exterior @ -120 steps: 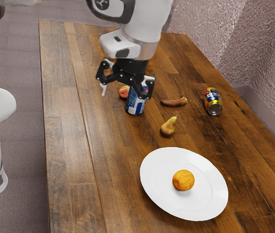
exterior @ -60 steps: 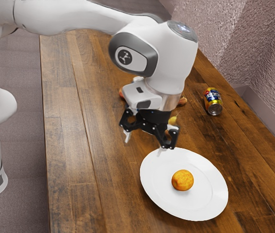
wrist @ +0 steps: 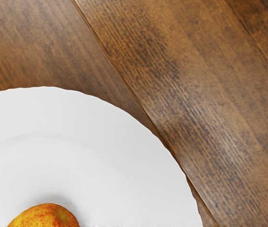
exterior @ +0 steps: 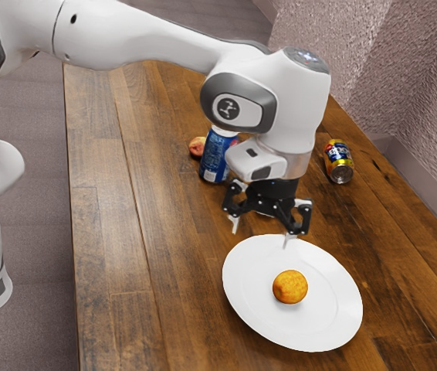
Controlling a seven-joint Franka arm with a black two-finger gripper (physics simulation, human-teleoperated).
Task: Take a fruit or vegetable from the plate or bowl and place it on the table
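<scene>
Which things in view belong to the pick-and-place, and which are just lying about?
Job:
orange-colored fruit, on the plate
white plate
wooden table, the destination
gripper, open

Lying about:
blue can
yellow-and-blue can
reddish fruit by the blue can

Even, bright light fills the room; a pale sheen lies along the wooden surface, the white plate shines, and soft grey shadow hugs the round fruit.
</scene>
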